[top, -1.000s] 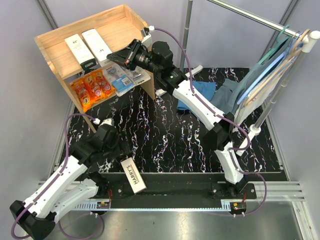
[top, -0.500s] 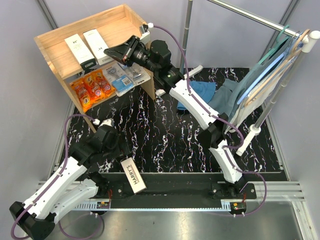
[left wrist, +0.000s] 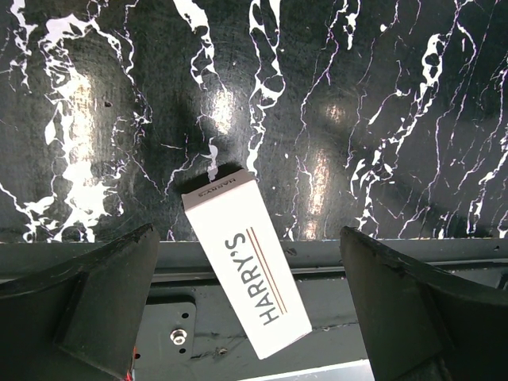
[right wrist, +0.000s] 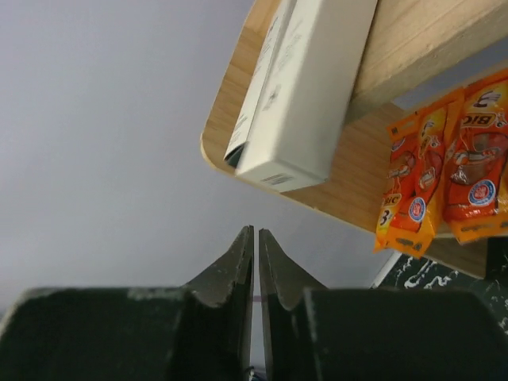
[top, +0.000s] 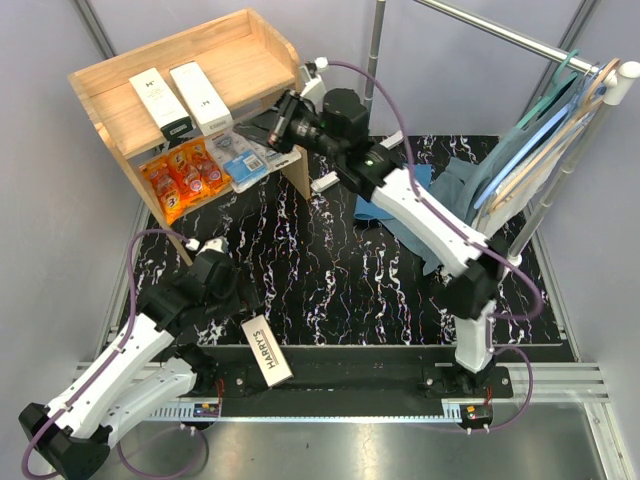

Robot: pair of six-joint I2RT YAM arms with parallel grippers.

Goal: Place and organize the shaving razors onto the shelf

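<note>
Claw states do not read clearly from the top view. At lower left the left claw (top: 235, 300) hangs just above a Harry's box (top: 266, 351) lying at the near edge of the surface (top: 330, 270). At upper centre the right claw (top: 262, 128) points at the shelf (top: 110, 125), which carries two white boxes (top: 178, 95) on its upper level, with orange packs (top: 182, 172) and blue blister packs (top: 245, 152) below.

The left wrist view shows what the top view cannot. The left claw's fingers (left wrist: 87, 294) are spread wide, with the box between them, untouched, half over the surface's edge.

In the right wrist view, the right claw is clenched on nothing. The white boxes overhang the shelf edge at top centre, and the orange packs sit at right.
</note>
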